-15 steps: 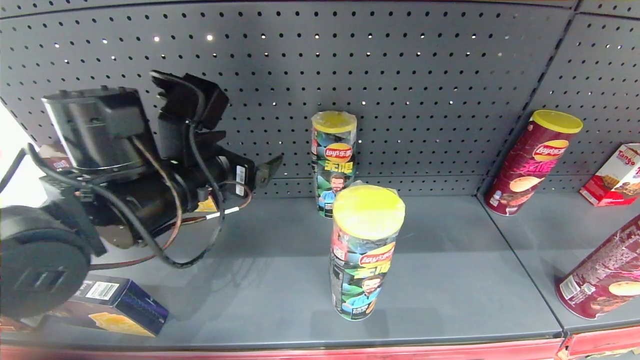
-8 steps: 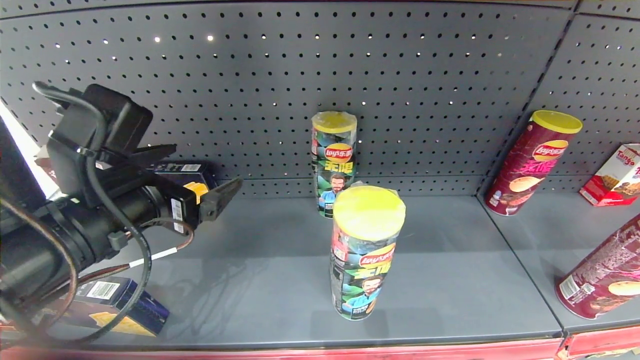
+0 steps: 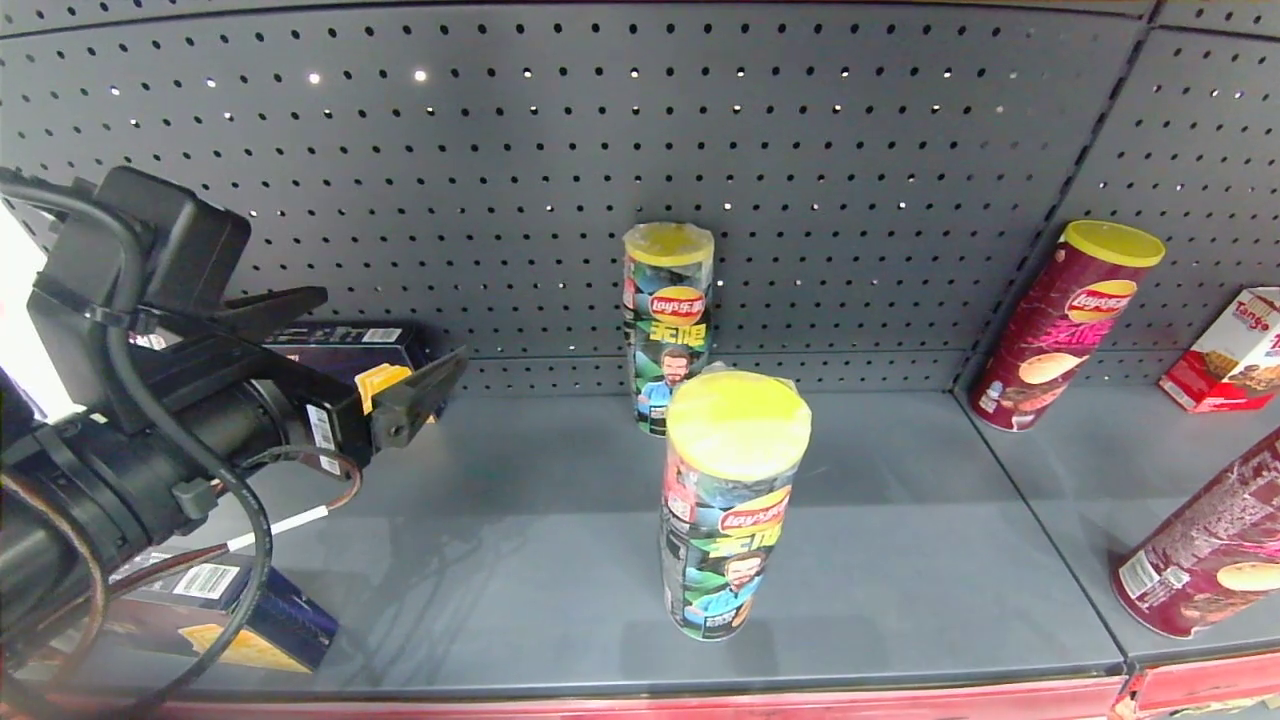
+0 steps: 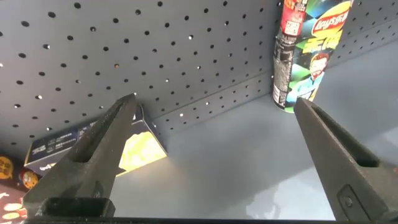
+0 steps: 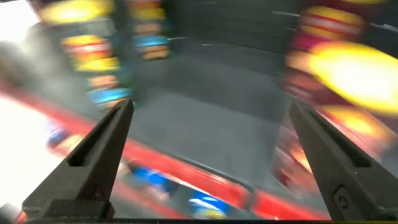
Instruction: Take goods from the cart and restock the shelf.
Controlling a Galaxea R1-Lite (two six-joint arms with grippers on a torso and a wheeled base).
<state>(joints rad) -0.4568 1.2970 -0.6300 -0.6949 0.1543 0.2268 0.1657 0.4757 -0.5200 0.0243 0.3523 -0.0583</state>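
left gripper (image 3: 395, 322) (image 4: 214, 106): fingers spread wide with nothing between them; it sits over the shelf's (image 3: 500, 560) left end, close to the pegboard (image 3: 800, 150).
dark box (image 3: 340, 340) (image 4: 62, 142): on the shelf against the pegboard at back left, just behind the left gripper's fingers. We can't tell if a finger touches it.
second dark box (image 3: 240, 610): lies flat at the front left edge, under the left arm.
back green can (image 3: 668, 330) (image 4: 305, 56): upright by the pegboard, mid-shelf, well apart from the left gripper.
front green can (image 3: 730, 510): upright, near the shelf's front edge, in line with the back one.
right gripper (image 5: 211, 112): fingers apart and empty; its view is too blurred for us to place it.
maroon cans: one (image 3: 1065, 325) by the pegboard in the next bay to the right, another (image 3: 1200, 560) nearer the front, cut off by the edge.
red box (image 3: 1225, 355): far right, at the back.
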